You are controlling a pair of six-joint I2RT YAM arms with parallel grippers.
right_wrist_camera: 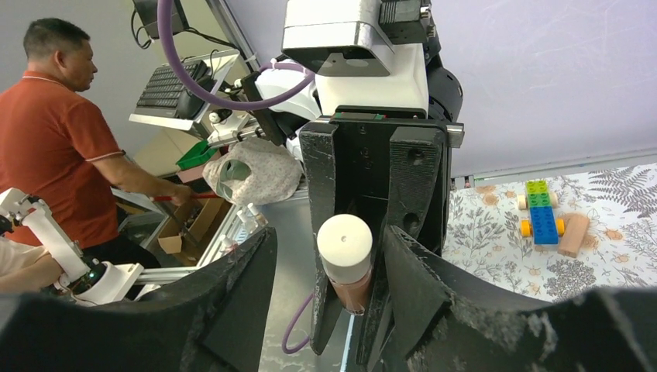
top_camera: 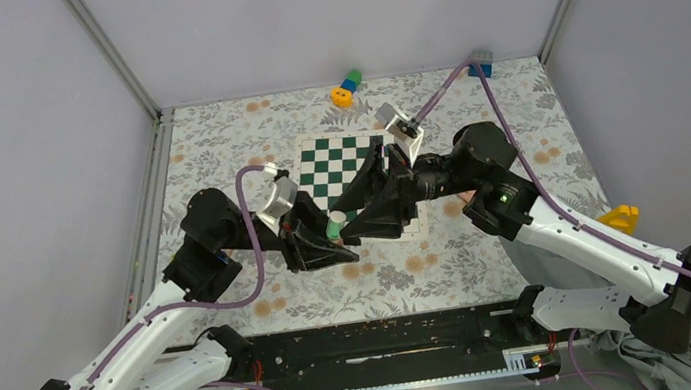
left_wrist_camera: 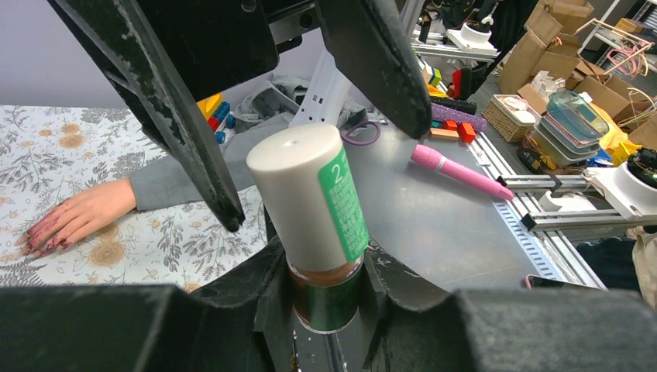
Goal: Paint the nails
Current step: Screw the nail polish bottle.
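My left gripper [left_wrist_camera: 325,265] is shut on the glass body of a nail polish bottle [left_wrist_camera: 329,302], held upright, with a white cap [left_wrist_camera: 298,198] and a green label. My right gripper [right_wrist_camera: 329,242] points at it from the right; its jaws stand open on either side of the cap [right_wrist_camera: 345,246], with a gap on the left side. In the top view both grippers meet at the bottle [top_camera: 335,225] by the chessboard's near edge. A fake hand [left_wrist_camera: 77,217] in a grey sleeve lies flat on the floral cloth, its nails [left_wrist_camera: 40,239] reddish-pink. Seen from above, the right arm mostly hides it.
A green-and-white chessboard [top_camera: 337,161] lies behind the grippers. Toy bricks [top_camera: 345,87] sit at the back; a brick car [right_wrist_camera: 540,213] and wooden block [right_wrist_camera: 573,234] are at the left, under the left arm. A yellow piece [top_camera: 620,216] is at the right edge. A man in red [right_wrist_camera: 54,132] stands beyond the table.
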